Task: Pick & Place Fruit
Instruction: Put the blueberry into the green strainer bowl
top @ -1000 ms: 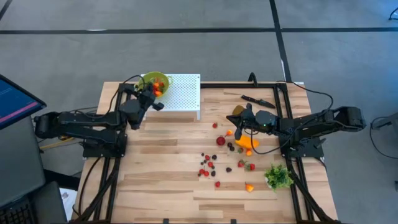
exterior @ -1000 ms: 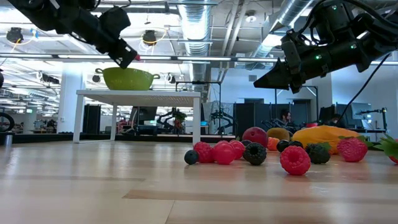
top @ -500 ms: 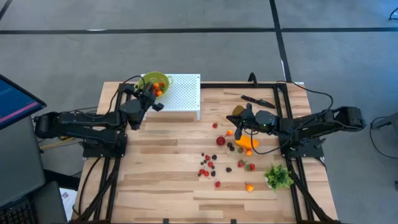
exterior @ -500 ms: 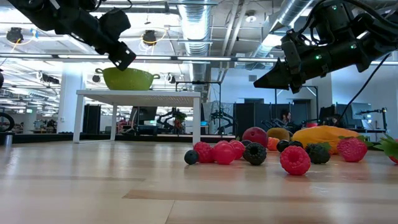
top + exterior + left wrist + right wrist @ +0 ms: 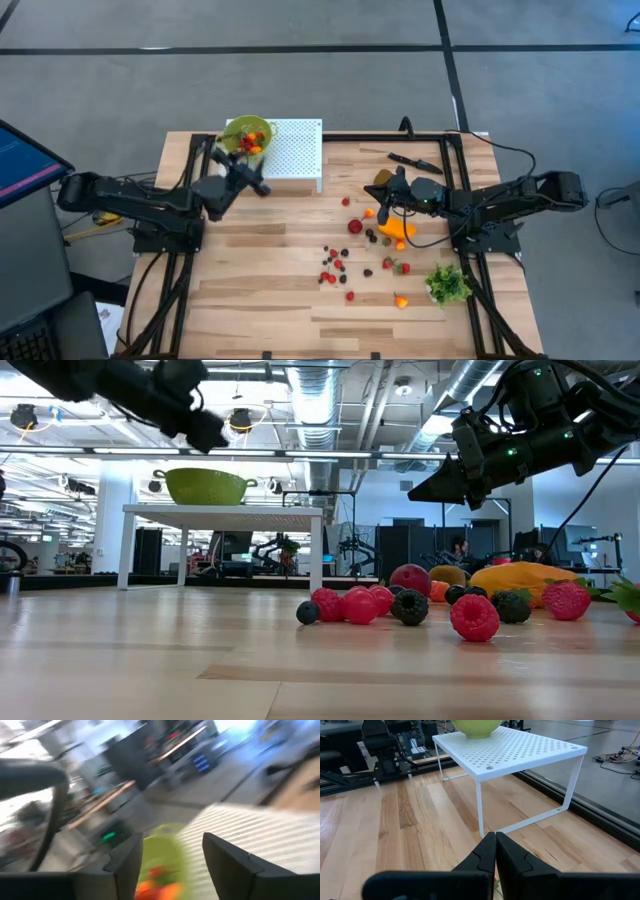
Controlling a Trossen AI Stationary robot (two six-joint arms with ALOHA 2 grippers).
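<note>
Several small red and dark berries point(image 5: 335, 265) lie loose on the wooden table, also in the low view point(image 5: 360, 603). An elongated orange fruit point(image 5: 398, 231) and a brownish oval fruit point(image 5: 381, 178) lie near my right gripper point(image 5: 375, 205), which hovers shut above them point(image 5: 495, 840). A green bowl point(image 5: 250, 133) with orange and red pieces stands on a white perforated shelf point(image 5: 295, 150). My left gripper point(image 5: 258, 186) stands open at the shelf's near side, above the table, with nothing between its fingers point(image 5: 172, 842).
A green leafy bunch point(image 5: 447, 283) lies at the near right, a black knife point(image 5: 413, 160) at the far right. Black frame rails point(image 5: 180, 260) run along both sides of the table. The bare wood lies at the near left.
My left gripper has swung from over the green bowl toward the table's near edge, staying high. The small red piece at its fingertips a second ago no longer shows there.
</note>
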